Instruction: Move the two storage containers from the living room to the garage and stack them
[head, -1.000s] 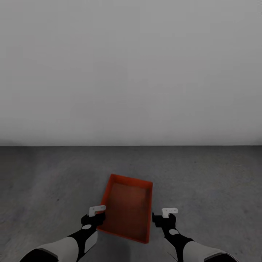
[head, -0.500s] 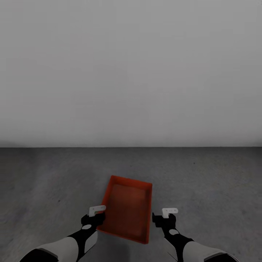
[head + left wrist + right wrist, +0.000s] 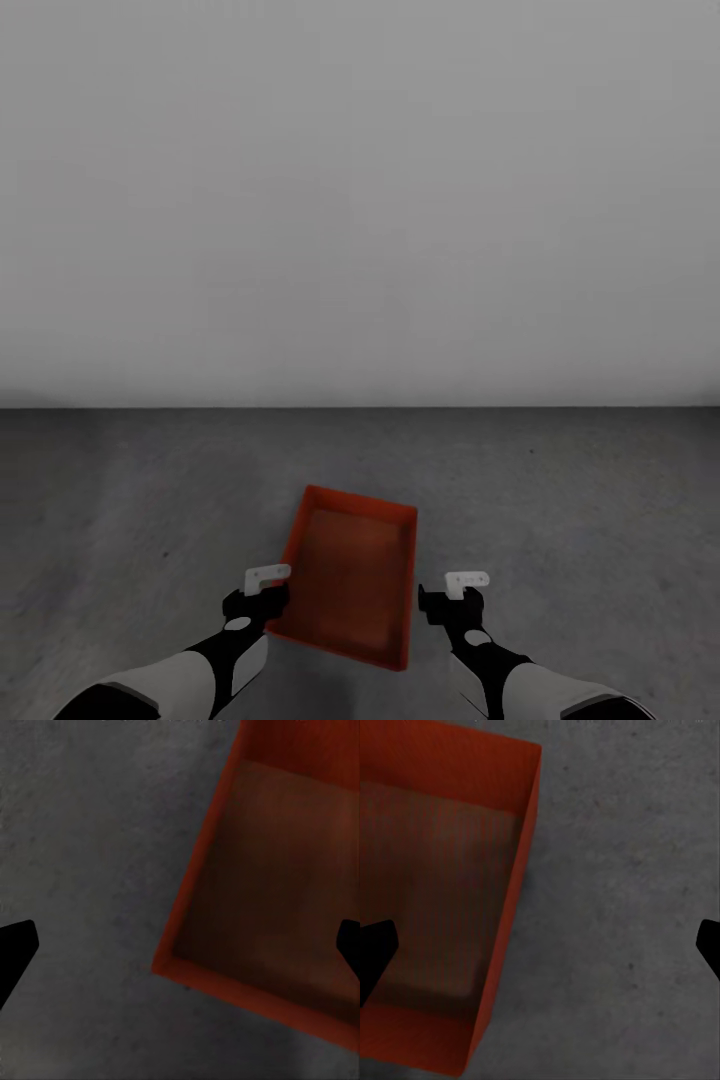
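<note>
Container sits on bare concrete floor between both grippers, jaws spread wide, gripping nothing

Matt orange-red container – rough grey concrete floor

Dim, flat light, soft blur, faint shadows

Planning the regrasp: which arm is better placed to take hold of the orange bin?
Left, narrowly. The left gripper hangs over the storage container wall, jaws open astride it; the right gripper, also open, sits astride the opposite wall, mostly over the floor.
</note>
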Motion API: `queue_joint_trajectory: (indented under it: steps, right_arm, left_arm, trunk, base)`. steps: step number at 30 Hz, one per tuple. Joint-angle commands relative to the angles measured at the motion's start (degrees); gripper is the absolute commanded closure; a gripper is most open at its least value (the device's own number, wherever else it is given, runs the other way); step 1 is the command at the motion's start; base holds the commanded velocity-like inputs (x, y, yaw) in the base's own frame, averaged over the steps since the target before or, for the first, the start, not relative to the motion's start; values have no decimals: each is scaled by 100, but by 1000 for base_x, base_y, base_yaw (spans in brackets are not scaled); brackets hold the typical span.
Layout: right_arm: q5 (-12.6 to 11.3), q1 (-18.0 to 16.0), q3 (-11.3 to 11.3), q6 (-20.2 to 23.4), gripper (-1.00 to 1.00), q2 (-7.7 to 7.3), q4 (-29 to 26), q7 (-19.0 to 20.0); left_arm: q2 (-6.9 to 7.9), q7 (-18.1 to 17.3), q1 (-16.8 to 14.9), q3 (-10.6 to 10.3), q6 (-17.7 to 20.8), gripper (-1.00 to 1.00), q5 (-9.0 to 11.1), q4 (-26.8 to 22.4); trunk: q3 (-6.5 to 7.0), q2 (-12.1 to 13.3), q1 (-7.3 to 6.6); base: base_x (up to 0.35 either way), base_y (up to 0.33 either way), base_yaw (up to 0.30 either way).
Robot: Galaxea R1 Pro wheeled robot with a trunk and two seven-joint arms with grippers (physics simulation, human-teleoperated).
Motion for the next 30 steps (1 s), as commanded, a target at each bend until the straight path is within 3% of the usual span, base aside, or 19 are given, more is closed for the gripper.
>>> queue_joint_trajectory:
  steps: [1, 30]
  right_arm:
    - [-59, -3, 48, -20, -100, 2, 7, -12]
    - [-67, -3, 43, -20, -100, -7, 8, 5]
  left_arm:
    - [-2, 20, -3, -49, -16, -100, 41, 4]
    - [7, 11, -3, -49, -22, -100, 41, 3]
  trunk:
    - [15, 40, -23]
    - [535, 1203, -660]
  base:
    - [0, 0, 0]
    - [0, 0, 0]
